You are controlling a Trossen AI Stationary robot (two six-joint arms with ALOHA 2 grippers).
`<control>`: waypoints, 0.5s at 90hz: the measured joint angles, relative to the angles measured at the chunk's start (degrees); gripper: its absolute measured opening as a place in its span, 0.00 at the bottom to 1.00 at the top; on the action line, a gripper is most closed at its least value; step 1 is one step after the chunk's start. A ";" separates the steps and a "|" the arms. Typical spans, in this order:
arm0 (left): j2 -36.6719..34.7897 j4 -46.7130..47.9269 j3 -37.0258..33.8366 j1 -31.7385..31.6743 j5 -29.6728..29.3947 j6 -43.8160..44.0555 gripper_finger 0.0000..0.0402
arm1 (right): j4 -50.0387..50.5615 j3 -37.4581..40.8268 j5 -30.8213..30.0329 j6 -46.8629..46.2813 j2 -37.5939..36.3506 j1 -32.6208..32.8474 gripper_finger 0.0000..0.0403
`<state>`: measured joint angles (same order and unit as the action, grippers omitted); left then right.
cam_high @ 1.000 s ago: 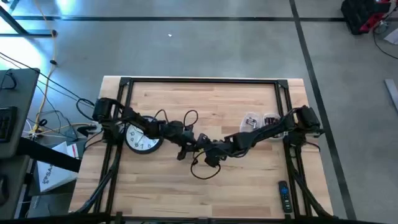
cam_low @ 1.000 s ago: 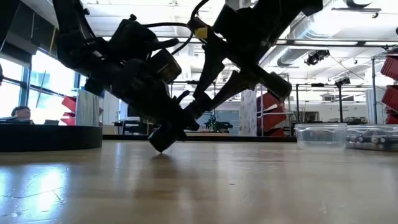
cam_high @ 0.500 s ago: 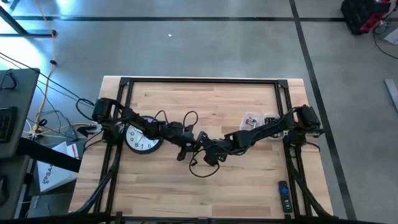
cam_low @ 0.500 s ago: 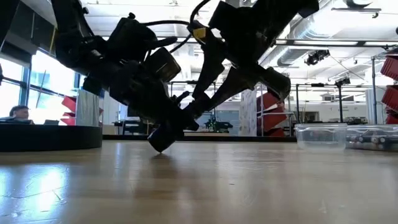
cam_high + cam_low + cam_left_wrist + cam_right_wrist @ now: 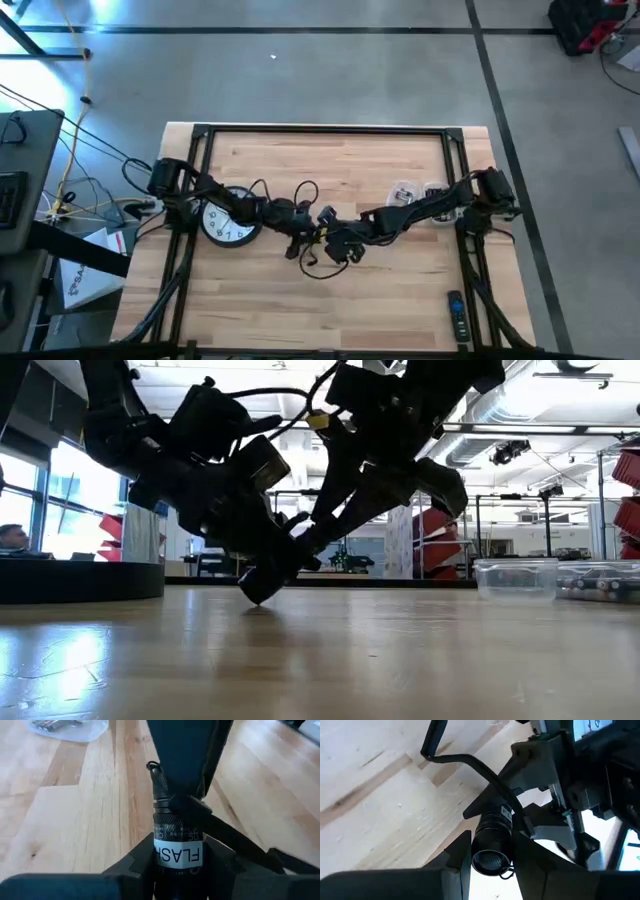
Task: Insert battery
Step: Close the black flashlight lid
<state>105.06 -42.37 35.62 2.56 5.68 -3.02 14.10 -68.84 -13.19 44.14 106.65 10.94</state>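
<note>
A black flashlight (image 5: 177, 835) with a white label sits between both grippers at the table's middle. My left gripper (image 5: 306, 233) is shut on its body. My right gripper (image 5: 328, 238) meets it from the right and is shut on its far tail end. In the low view both grippers (image 5: 290, 555) hang close over the wood, and a dark tip (image 5: 257, 592) reaches down to the table. No battery plainly shows. A black cable (image 5: 470, 760) loops across the right wrist view. My left gripper (image 5: 177, 870) pinches the flashlight's labelled body section (image 5: 177, 854) between its two fingers, which lie along the body. The flashlight points away toward the right arm, slanted. My right gripper (image 5: 492, 857) has the knurled tail end (image 5: 492, 837) between its two fingers, coming from the table's right. The small ring on that end (image 5: 150, 766) pokes out beside it.
A round clock (image 5: 228, 222) lies under the left arm. Two clear tubs (image 5: 418, 192) holding small metal pieces stand at the right, also seen as a clear tub in the low view (image 5: 515, 578). A remote (image 5: 456, 315) lies near the front right corner.
My right gripper has turned about its own axis, staying at the flashlight's tail end. The loose cable loop under it has shifted left. My left gripper has stayed where it was.
</note>
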 joint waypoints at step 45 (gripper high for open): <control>-0.07 -1.11 0.52 1.62 -8.44 -4.62 0.25 | -1.21 -0.22 2.38 -6.80 0.24 -2.33 0.23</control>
<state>104.99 -43.48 36.14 4.19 -2.77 -7.64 12.88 -69.06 -10.81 37.34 106.89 8.60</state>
